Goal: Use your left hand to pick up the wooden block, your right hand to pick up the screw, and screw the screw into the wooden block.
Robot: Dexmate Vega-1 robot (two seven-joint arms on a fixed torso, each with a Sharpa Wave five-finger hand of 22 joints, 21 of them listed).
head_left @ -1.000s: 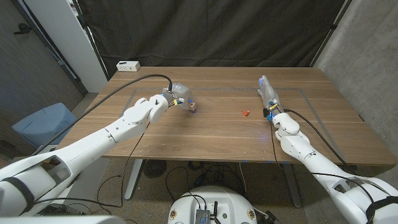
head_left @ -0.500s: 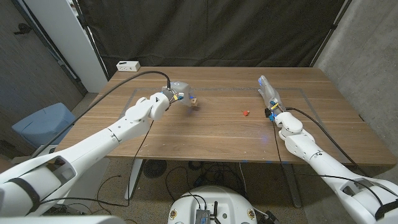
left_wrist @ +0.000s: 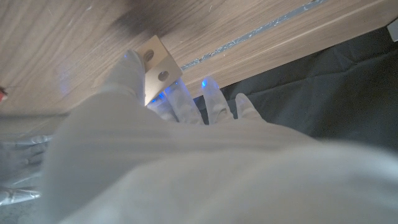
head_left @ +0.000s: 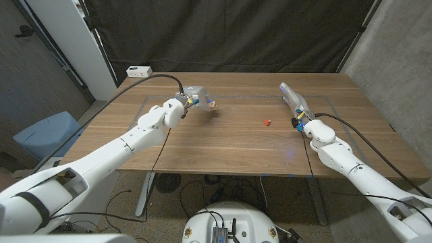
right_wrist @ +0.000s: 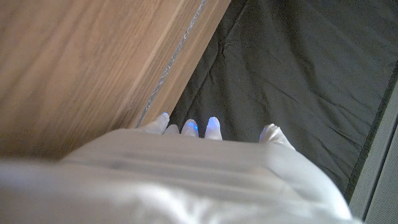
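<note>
My left hand (head_left: 192, 96) holds the small wooden block (head_left: 211, 103) above the table's back left part. In the left wrist view the block (left_wrist: 158, 65) sticks out past the fingers of my left hand (left_wrist: 143, 155), and two round holes show in its pale face. The small red screw (head_left: 266, 123) lies on the table right of centre, by itself. My right hand (head_left: 291, 98) hovers beyond and to the right of the screw, fingers stretched out and holding nothing. In the right wrist view my right hand (right_wrist: 186, 168) reaches past the table's far edge toward the dark curtain.
A white box (head_left: 138, 71) sits at the table's (head_left: 223, 145) back left corner. A thin taped line (head_left: 250, 96) runs across the back of the table. A blue object (head_left: 47, 135) stands on the floor to the left, and a black curtain hangs behind.
My left hand has lifted the wooden block off the table and carried it up and slightly back. My right hand has turned a little, its wrist swinging to the right.
</note>
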